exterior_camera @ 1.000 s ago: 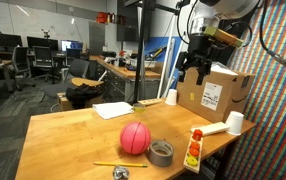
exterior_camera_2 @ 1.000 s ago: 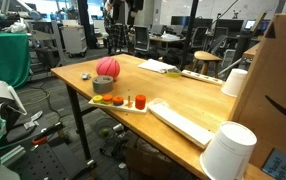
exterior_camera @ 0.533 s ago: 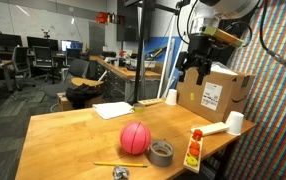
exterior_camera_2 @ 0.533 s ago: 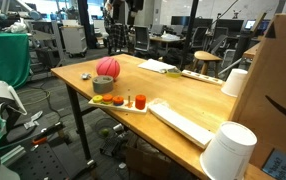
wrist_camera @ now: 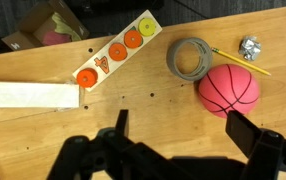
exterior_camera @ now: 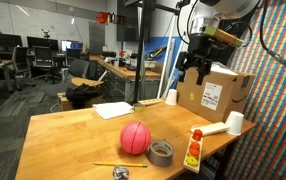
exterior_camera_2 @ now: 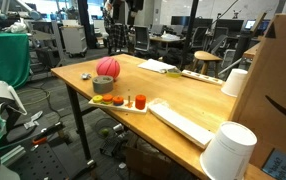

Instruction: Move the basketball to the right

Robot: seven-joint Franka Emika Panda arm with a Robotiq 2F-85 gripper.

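Pink-red basketball (wrist_camera: 229, 90) beside grey tape roll (wrist_camera: 189, 58) on wooden table (wrist_camera: 173, 125), jaws spread wide, empty.

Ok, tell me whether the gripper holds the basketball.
No, the basketball sits on the table beside the tape roll, gripper open above.

Wrist view stares straight down from well above the table (wrist_camera: 23, 140), gripper (wrist_camera: 178, 135) fingers edging the bottom. In an exterior view the camera stands back across the table, gripper (exterior_camera: 192, 77) high up. In an exterior view it crouches low beside the cardboard box (exterior_camera_2: 283, 90). All three share the basketball (wrist_camera: 229, 90) and tape roll (wrist_camera: 189, 58) below the gripper.
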